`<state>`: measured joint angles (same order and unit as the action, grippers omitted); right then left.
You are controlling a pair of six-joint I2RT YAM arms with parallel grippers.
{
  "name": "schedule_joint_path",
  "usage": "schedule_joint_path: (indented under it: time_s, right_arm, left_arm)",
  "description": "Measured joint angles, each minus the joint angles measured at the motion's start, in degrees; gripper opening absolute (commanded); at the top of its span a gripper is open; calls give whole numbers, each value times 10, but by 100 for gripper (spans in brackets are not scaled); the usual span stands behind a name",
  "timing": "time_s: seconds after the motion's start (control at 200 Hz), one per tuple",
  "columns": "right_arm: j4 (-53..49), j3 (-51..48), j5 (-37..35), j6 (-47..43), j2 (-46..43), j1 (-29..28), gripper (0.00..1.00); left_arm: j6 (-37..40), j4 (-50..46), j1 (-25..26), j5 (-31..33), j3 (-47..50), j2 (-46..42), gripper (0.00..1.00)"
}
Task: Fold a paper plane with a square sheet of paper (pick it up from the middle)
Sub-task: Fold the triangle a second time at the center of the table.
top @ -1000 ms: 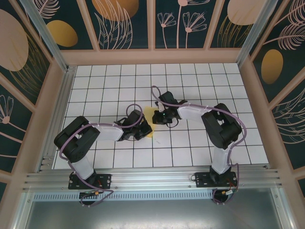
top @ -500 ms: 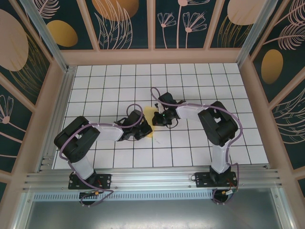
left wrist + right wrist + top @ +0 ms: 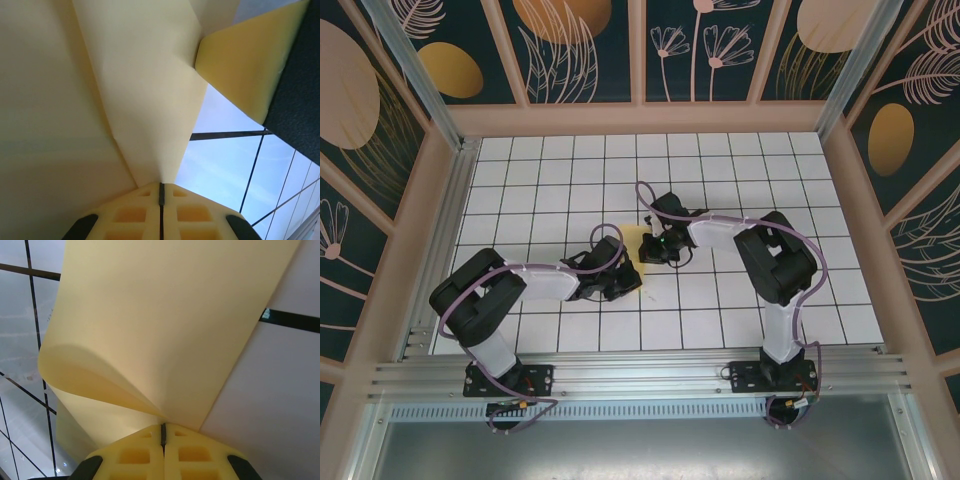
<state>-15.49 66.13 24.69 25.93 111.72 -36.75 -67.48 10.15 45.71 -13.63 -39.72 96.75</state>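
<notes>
At left hand (image 3: 628, 285), paper (image 3: 635, 243) (mostly hidden).

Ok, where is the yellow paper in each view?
Top external: the paper is mid-table, between the left gripper and the right gripper.
Left wrist: upper left and centre, pinched at the bottom by the shut left gripper.
Right wrist: curling through the centre, pinched at the bottom by the shut right gripper.
Shared landmark: the white tiles with black grid lines.
</notes>
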Motion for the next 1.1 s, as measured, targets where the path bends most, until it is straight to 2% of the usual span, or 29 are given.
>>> schedule_joint_path:
  time_s: [0.721,0.966,1.101]
  right_arm:
    - [0,0,-4,2,0,-1,5]
    - [1,0,-4,4,0,-1,5]
    - [1,0,-4,4,0,-1,5]
  left_arm:
    - [38,-30,28,-20,-8,-4,7]
    - [-13,2,28,14,31,-93,9]
    - [-31,14,18,32,32,-102,9]
